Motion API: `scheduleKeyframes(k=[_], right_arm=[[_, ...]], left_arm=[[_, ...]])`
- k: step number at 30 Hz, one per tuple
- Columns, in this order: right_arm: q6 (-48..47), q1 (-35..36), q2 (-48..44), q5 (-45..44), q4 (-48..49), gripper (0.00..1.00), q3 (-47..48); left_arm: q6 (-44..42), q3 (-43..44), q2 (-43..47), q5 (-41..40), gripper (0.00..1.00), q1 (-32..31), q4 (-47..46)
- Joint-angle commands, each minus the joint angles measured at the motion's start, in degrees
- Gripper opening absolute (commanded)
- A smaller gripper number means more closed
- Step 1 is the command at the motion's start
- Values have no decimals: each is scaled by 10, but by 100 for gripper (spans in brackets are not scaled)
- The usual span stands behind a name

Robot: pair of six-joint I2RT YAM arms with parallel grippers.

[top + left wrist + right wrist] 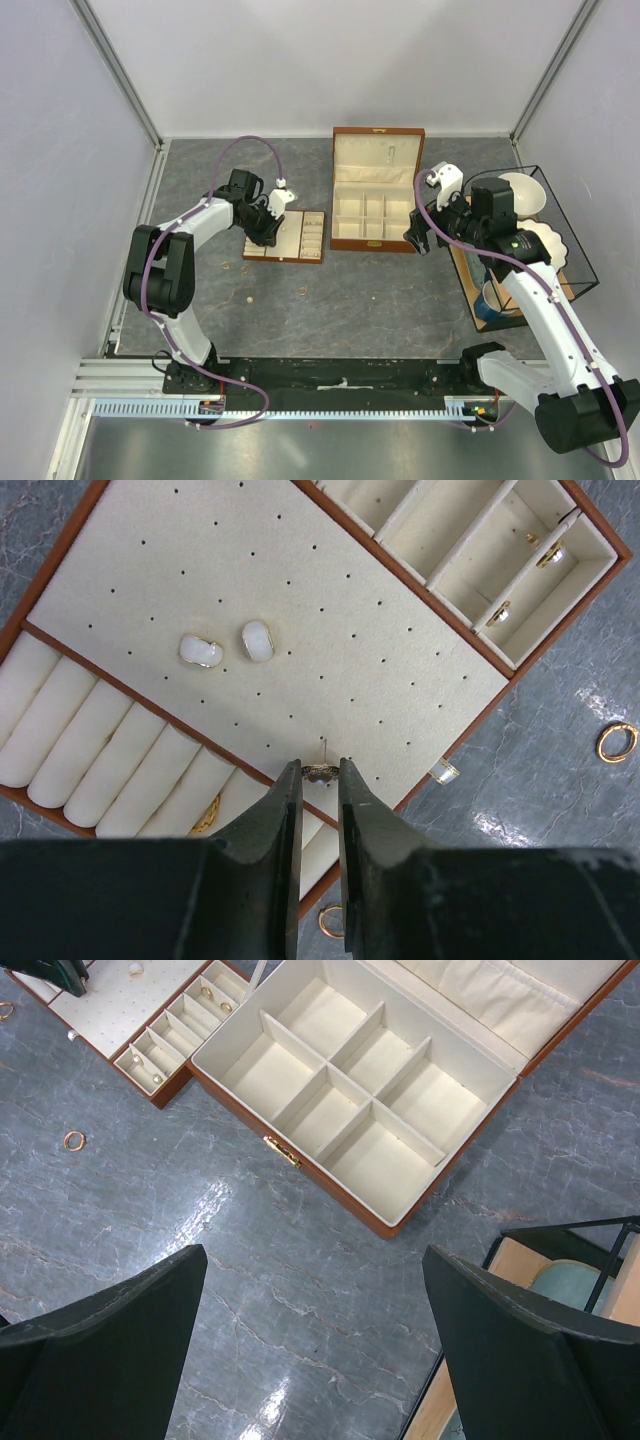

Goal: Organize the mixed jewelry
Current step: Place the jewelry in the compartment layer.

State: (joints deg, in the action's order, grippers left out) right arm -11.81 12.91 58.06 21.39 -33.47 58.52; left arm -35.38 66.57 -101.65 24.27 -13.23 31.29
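Tabletop (300, 1290) is grey, marbled and glossy where the light falls. The flat tray (380, 670) has a brown wooden rim and cream fabric lining. Its centre panel is flat and pricked with an even grid of pinholes. Soft padded rolls (90, 730) run along one side, and small straight-walled compartments (450, 520) along the opposite end. The left gripper (320, 780) sits over the tray's edge by the rolls, its matte black fingers set narrow and pinching a small stud (320, 770). The stud's dull metallic head lies crosswise between the tips, with a thin post standing out over the panel. The mixed jewelry is scattered. Two white oval earrings (257, 640), smooth and shiny, lie side by side on the pinhole panel, not touching. There are gold glints (549, 553) in two of the compartments, and a gold piece (205, 815) is tucked between two rolls. A small white piece (445, 771) lies against the tray's outer rim. A gold ring (617, 742), a thin round hoop, lies loose on the table, apart from the tray. A second gold loop (330, 920) lies on the table just beside the tray, under the fingers. The right gripper (312, 1255) is spread wide with nothing between its blunt dark fingers, over bare table in front of the wooden box (340, 1200). The box is brown wood with its lid raised, cream-lined, with six rectangular cells in two rows of three and a brass clasp (283, 1150) on the front wall. At far right, a black thin-wire basket (570, 222) holds white dishes (525, 192), one with a scalloped rim.
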Motion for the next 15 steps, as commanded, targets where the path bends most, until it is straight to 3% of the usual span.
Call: scheduleKeyframes(k=[1,15], right_arm=[[0,-1,-11,8,14,98,0],[1,0,-15,7,14,98,-1]], left_arm=[[9,5,-7,0,14,1,-14],[8,8,-13,-8,14,1,-17]])
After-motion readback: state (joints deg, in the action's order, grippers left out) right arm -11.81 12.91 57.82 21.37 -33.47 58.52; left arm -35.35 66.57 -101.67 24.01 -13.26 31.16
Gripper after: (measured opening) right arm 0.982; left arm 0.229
